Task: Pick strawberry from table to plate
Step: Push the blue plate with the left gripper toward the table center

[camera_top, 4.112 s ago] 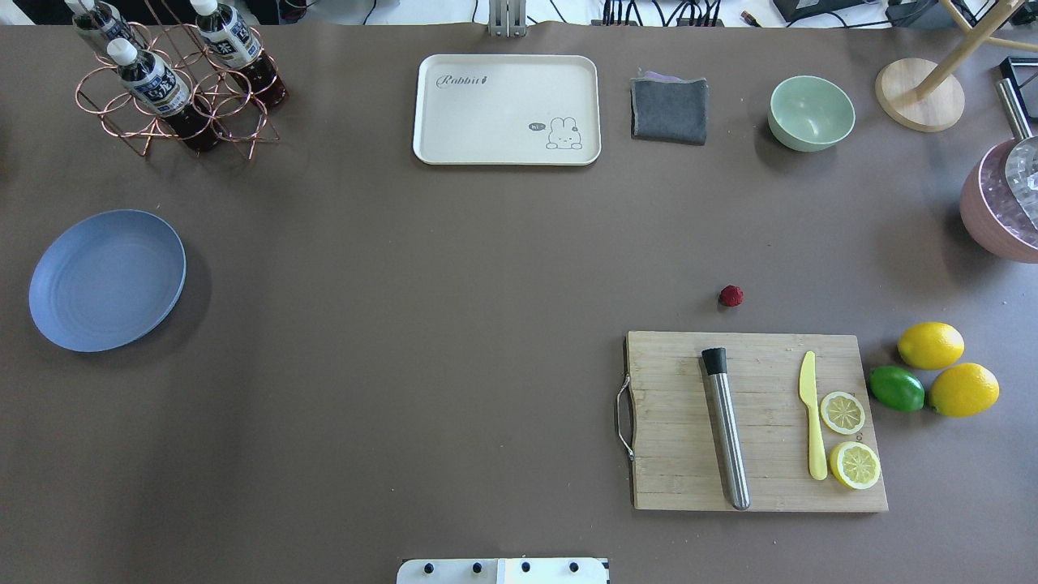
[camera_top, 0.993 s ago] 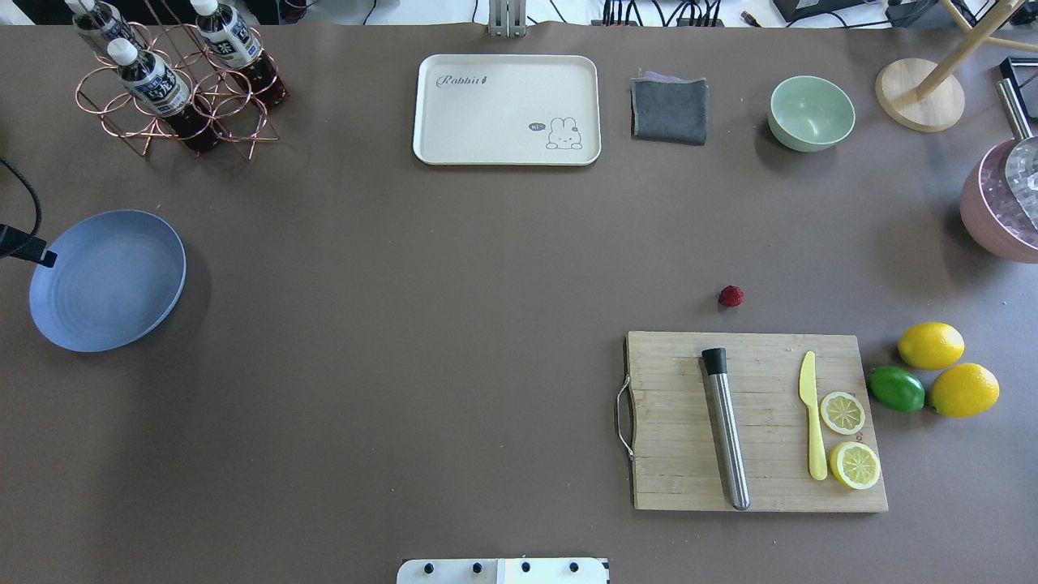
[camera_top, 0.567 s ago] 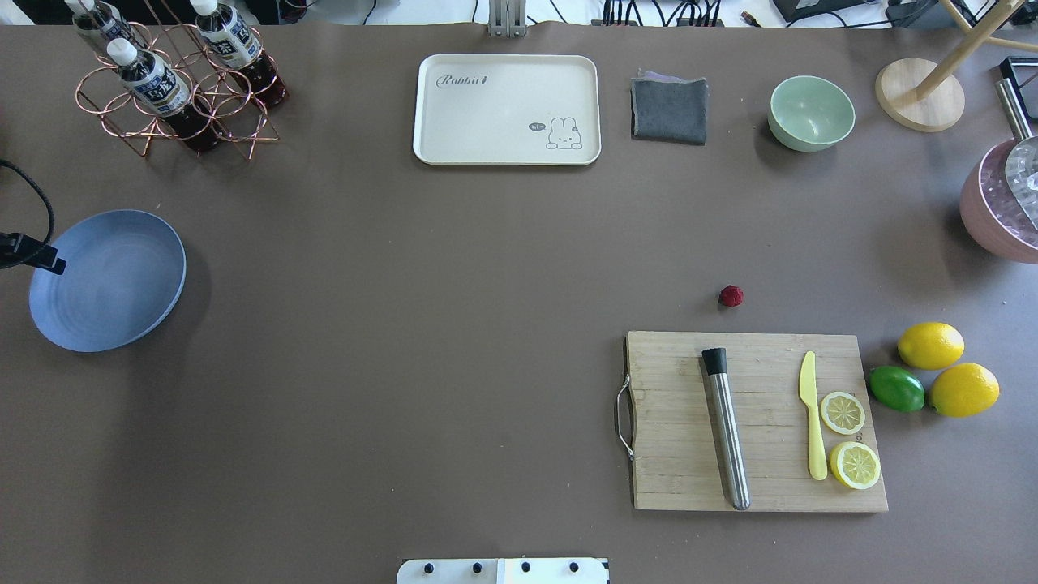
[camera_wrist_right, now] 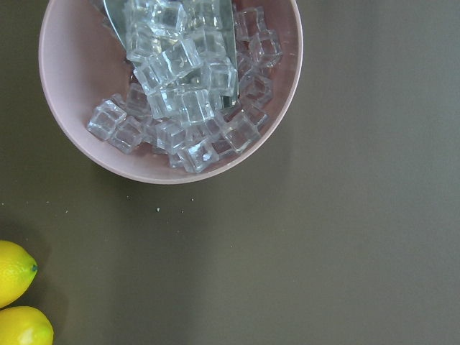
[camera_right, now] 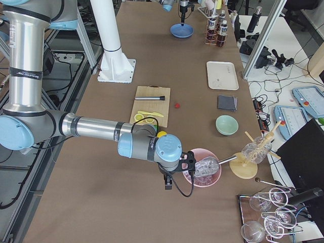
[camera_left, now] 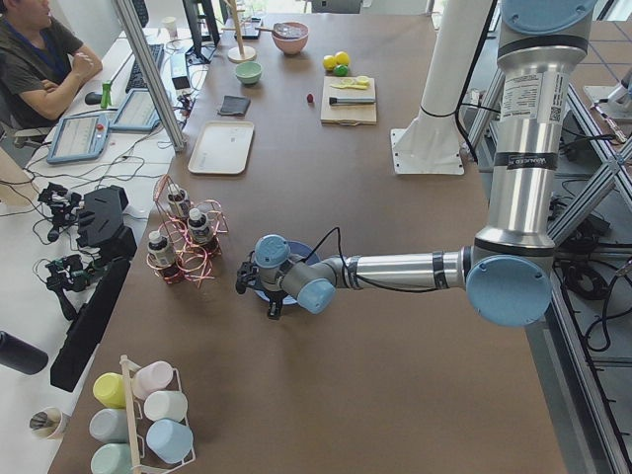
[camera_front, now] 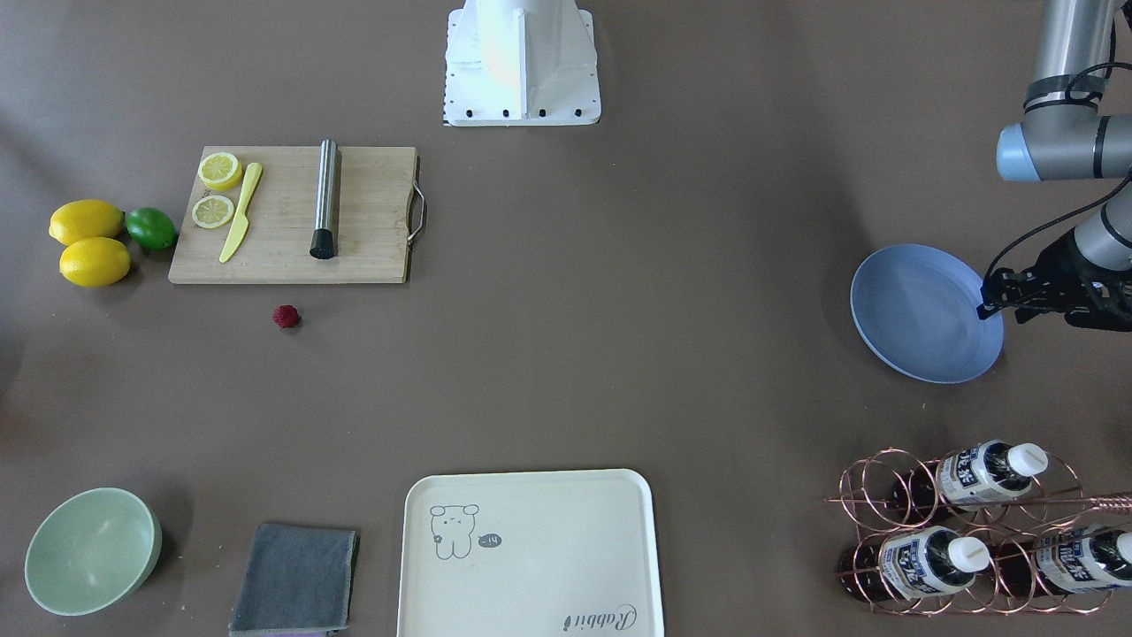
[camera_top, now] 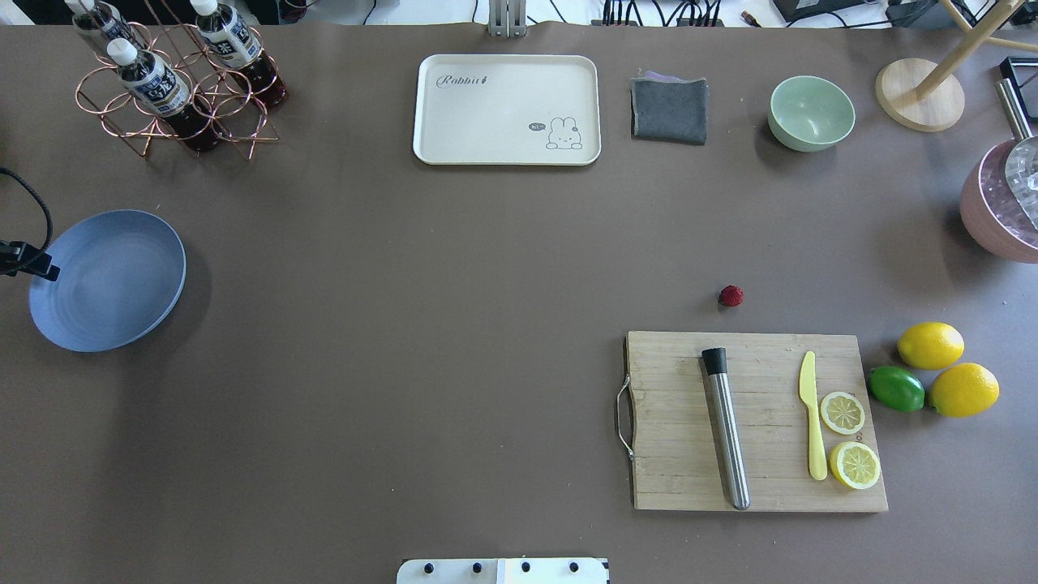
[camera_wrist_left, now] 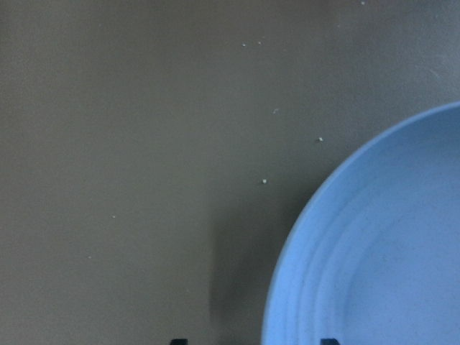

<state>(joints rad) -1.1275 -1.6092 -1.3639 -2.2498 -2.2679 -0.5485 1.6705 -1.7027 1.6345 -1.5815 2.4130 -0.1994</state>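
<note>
The tiny dark red strawberry (camera_top: 731, 296) lies on the matte brown-grey table (camera_top: 454, 268), just beside the wooden cutting board (camera_top: 754, 422) and well apart from the round light-blue plate (camera_top: 105, 280). The left gripper (camera_front: 992, 299) hovers at the plate's outer rim, seemingly low, fingers spread. The right gripper (camera_right: 167, 185) hangs beside a pink bowl of ice cubes (camera_right: 202, 174); its fingers are spread. The cream rectangular tray (camera_top: 507, 109) reads "Rabbit".

The left claw (camera_top: 39, 268) has come in from the edge to the plate's (camera_top: 113, 284) outer rim.
</note>
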